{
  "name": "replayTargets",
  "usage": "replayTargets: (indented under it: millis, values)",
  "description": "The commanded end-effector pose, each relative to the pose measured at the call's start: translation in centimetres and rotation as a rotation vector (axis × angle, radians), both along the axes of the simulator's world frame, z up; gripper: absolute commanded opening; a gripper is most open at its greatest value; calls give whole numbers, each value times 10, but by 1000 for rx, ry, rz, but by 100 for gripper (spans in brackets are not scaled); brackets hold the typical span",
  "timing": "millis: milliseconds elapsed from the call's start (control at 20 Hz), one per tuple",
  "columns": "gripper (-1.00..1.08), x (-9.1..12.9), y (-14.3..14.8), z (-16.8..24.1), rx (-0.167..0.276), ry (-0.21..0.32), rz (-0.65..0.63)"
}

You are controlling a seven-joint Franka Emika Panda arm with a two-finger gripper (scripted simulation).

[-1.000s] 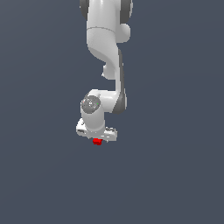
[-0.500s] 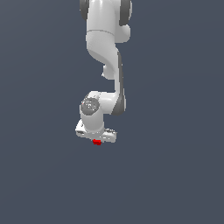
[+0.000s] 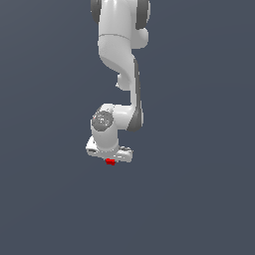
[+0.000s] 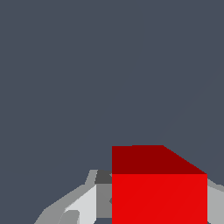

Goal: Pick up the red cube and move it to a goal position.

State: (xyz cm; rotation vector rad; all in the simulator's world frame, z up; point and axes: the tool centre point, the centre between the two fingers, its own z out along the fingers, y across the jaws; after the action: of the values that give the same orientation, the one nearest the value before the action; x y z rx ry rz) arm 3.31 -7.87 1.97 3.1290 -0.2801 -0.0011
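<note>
Gripping the red cube (image 4: 159,192) between pale fingers (image 4: 83,203), gripper (image 3: 110,158) closed snugly on it. Held just beneath the white arm (image 3: 119,60), still resting on the grey floor (image 3: 199,199), probably for carrying toward an unseen goal.
</note>
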Motion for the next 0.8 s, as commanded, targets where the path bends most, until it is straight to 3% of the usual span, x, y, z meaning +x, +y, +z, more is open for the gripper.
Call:
replayTargets:
  millis: [0, 400, 750]
  values:
    - [-100, -1, 0, 1, 0, 0, 0]
    - [-100, -15, 5, 9, 0, 0, 0]
    - [-100, -43, 15, 26, 0, 0, 0]
